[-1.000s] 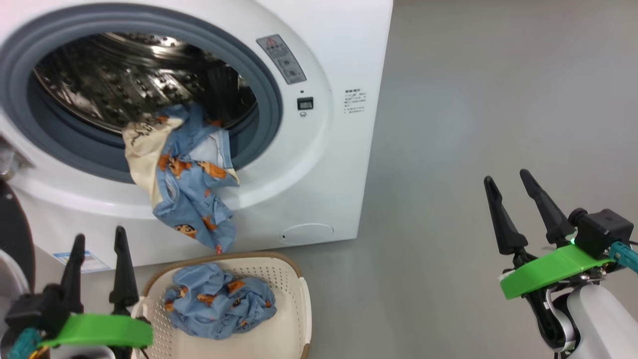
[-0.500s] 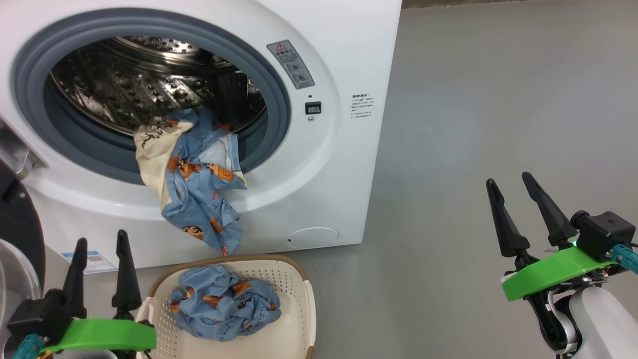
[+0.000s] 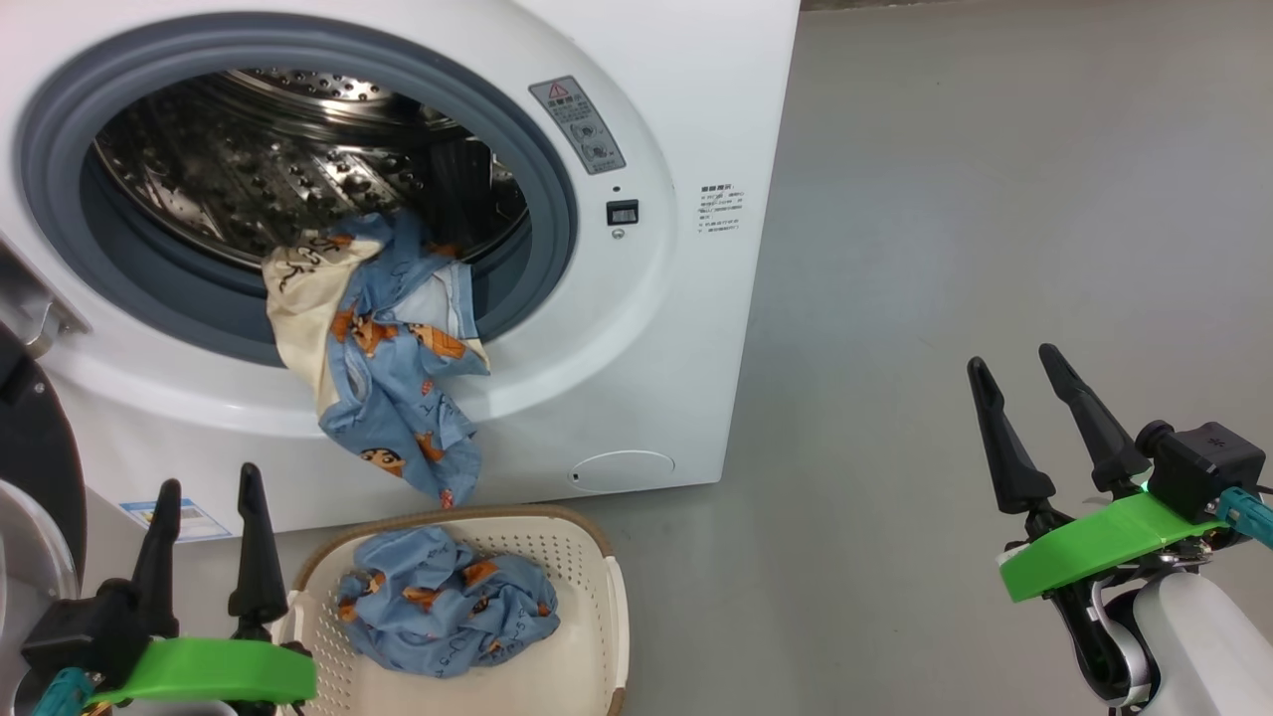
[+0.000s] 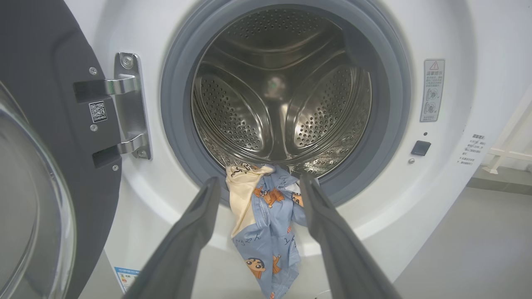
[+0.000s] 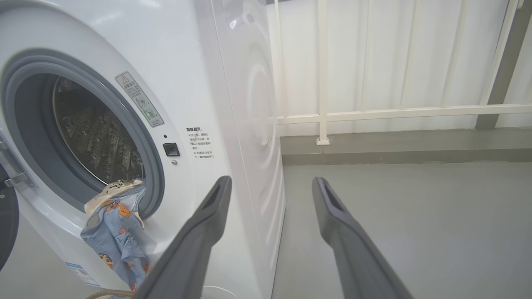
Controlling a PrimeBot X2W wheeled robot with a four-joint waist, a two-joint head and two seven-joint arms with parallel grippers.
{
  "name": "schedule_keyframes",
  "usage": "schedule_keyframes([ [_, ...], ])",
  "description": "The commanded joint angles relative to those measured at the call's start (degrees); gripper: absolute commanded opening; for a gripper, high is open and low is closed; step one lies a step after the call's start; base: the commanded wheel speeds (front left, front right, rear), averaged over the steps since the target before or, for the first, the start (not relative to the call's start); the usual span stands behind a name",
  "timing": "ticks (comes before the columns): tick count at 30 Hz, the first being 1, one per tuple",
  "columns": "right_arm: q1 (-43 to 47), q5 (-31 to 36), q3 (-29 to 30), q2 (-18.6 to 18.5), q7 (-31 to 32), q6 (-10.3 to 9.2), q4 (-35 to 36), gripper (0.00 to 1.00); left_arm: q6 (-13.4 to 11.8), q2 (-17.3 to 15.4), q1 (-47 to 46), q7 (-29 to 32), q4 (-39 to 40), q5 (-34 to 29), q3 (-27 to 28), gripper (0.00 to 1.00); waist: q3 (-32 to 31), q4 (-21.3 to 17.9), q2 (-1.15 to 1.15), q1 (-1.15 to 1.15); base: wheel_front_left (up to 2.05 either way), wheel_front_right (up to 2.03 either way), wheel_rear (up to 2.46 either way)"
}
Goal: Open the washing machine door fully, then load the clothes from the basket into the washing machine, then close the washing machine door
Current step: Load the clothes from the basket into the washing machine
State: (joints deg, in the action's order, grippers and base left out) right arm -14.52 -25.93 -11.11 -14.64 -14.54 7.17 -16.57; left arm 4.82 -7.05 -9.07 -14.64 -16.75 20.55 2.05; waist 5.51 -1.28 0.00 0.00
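Washing machine (image 3: 686, 328) takes up the upper left of the head view. Its door (image 3: 28, 467) stands wide open at the far left edge, black rim & glass showing, w/ the metal hinge (image 4: 131, 104) at the left of the left wrist view. A hanging garment (image 3: 388, 388), light blue w/ orange-brown cartoon figures & a cream patch, drapes from the steel drum (image 3: 249, 169) over the grey gasket (image 3: 552, 234) & down the white front. Its bottom end is just above the basket (image 3: 597, 587). A bunched garment (image 3: 443, 617) of the same print lies inside the basket, bottom centre-left. Basket sits on the grey floor (image 3: 945, 249) just in front of the machine. Left gripper (image 3: 209, 478) is at lower left, beside the basket's left side, jaws spread, nothing btwn them. In its wrist view the fingers frame the hanging garment w/o touching it. Right gripper (image 3: 1011, 356) is at lower right, well apart from machine & basket, over bare floor, jaws also spread & empty. White railing (image 5: 374, 112) runs across the upper right of the right wrist view.
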Motion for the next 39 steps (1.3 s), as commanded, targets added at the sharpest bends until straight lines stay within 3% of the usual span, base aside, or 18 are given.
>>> schedule_keyframes([
  [1,-0.1,-0.8,-1.1,-0.9,-0.5,0.32,1.3,1.0,0.2,-1.0,-0.9,-0.4,0.8,-0.7,2.1,1.0,0.0,0.0,0.0,0.0,0.0,0.0,0.0],
  [18,-0.5,-0.9,-1.2,-1.1,-0.5,0.32,1.4,1.0,0.7,-1.5,-2.2,0.8,-2.5,-0.8,1.3,1.0,1.2,-0.1,0.0,0.0,0.0,0.0,0.0],
  [26,-2.2,-0.8,-2.1,-1.2,-0.5,0.32,1.9,1.0,1.6,-2.6,-6.8,2.9,-10.2,0.6,-0.2,1.0,4.6,-1.4,0.0,0.0,0.0,0.0,0.0],
  [39,-5.2,-0.6,-2.2,-1.0,-0.5,0.32,3.0,1.0,2.6,-4.4,-19.5,2.4,-30.2,6.6,-2.6,1.0,12.7,-5.1,0.0,0.0,0.0,0.0,0.0],
])
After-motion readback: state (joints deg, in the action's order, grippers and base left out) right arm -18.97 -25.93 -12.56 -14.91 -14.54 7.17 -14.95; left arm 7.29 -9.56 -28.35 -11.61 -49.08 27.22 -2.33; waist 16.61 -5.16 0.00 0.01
